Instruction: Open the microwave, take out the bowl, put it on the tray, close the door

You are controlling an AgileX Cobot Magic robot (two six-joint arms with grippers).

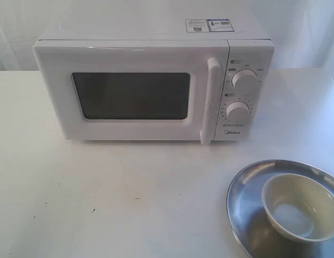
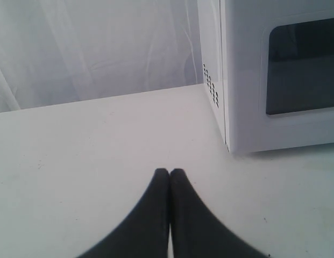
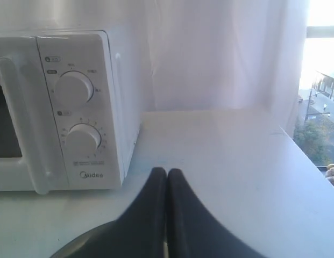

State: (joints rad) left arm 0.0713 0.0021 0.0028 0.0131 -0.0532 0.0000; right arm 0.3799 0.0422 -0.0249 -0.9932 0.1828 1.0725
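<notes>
The white microwave stands at the back of the table, its door shut, with the long vertical handle beside two round dials. The cream-white bowl sits inside the round silver tray at the front right. Neither arm appears in the exterior view. My left gripper is shut and empty above bare table, the microwave's corner off to one side. My right gripper is shut and empty too, with the tray's rim just under it and the dial panel ahead.
The white table stretches in front of the microwave. A pale curtain hangs behind it. In the right wrist view the table edge runs beside a bright window.
</notes>
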